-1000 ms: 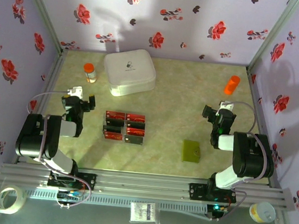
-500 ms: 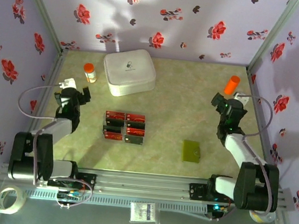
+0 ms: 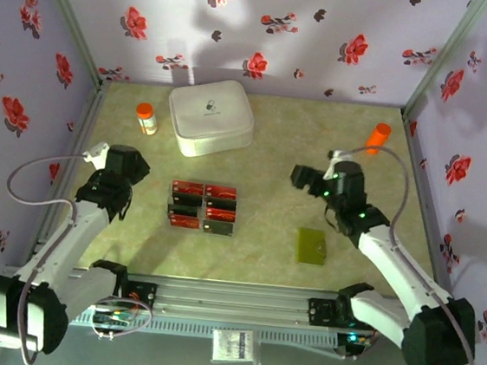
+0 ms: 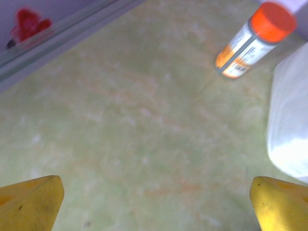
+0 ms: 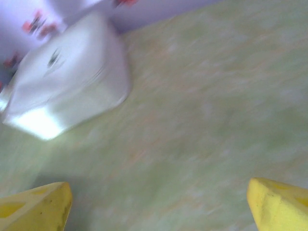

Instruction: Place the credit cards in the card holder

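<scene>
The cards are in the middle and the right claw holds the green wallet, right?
No. The right gripper is open and empty; the green wallet lies on the table apart from it, as the top view shows. The cards are in the middle.

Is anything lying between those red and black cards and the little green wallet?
Nothing visible does. Bare table separates the credit cards and the card holder; the white box sits farther back, out of the path.
</scene>
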Action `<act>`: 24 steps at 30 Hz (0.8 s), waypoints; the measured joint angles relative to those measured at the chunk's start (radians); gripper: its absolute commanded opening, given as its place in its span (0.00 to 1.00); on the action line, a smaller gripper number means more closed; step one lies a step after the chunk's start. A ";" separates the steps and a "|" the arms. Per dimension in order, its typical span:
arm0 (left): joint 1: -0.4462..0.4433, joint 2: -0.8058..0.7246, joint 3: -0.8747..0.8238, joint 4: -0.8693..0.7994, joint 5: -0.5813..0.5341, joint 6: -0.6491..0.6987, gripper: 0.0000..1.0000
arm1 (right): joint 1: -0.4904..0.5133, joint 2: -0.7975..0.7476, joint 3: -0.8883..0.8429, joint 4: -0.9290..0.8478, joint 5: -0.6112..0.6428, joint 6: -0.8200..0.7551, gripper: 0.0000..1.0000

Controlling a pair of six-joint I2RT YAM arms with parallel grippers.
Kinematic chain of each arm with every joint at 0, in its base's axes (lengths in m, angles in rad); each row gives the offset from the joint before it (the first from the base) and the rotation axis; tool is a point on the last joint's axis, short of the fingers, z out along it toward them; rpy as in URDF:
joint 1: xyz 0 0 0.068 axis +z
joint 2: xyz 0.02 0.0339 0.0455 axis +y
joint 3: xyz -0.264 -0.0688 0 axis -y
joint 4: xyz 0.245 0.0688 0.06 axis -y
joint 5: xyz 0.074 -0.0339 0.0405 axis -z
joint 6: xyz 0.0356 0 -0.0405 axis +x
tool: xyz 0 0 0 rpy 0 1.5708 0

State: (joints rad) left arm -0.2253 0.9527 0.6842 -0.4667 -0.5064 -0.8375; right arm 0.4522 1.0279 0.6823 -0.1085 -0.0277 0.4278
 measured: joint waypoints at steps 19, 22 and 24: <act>-0.098 0.005 -0.132 -0.169 -0.050 -0.125 1.00 | 0.774 0.446 0.135 -0.167 0.315 -0.035 0.90; -0.101 0.032 -0.132 -0.158 -0.034 -0.109 1.00 | 0.800 0.523 0.187 -0.163 0.353 -0.047 0.91; -0.105 0.055 -0.132 -0.143 -0.020 -0.094 1.00 | 0.805 0.562 0.203 -0.158 0.375 -0.055 0.92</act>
State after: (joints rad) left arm -0.3298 1.0077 0.5522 -0.6098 -0.5266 -0.9318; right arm 1.2568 1.5898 0.8852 -0.2665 0.3477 0.3725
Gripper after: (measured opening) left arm 0.998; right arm 0.911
